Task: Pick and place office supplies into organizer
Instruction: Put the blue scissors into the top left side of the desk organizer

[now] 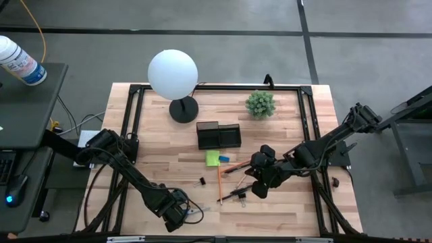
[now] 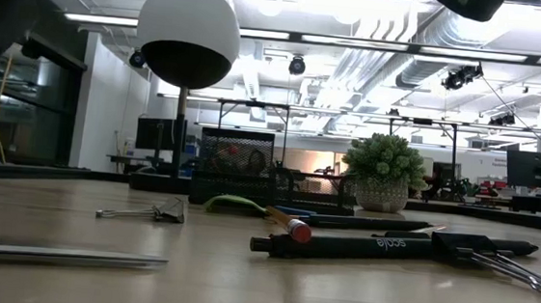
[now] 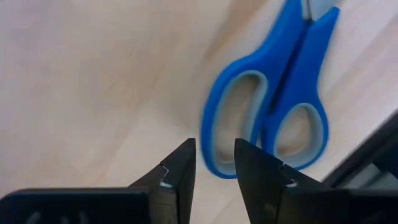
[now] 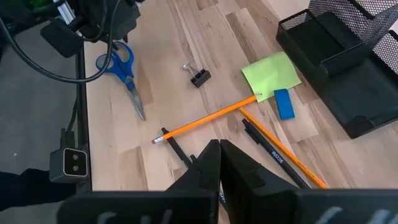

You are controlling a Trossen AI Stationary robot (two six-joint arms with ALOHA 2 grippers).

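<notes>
Wooden worktop [image 1: 169, 152] under both arms: blue-handled scissors [image 3: 267, 109] lie flat near its front-left edge, blade tips cut off in the left wrist view. Left gripper [image 3: 214, 165] hangs over the handles, fingers parted, grasping nothing. Right gripper [image 4: 219, 163], fingers clenched empty, hovers above the pencils [image 4: 208, 118].

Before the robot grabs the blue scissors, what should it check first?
1. Left hand above the scissors: ok, it hangs by the handle loops.
2. Left hand open enough: cannot tell; the fingers stand a little apart.
3. Scissors lying free: ok, flat on the table with nothing on them.
4. Right hand out of the way: ok, shut and empty above the pens.
5. Organizer has room: cannot tell.
</notes>
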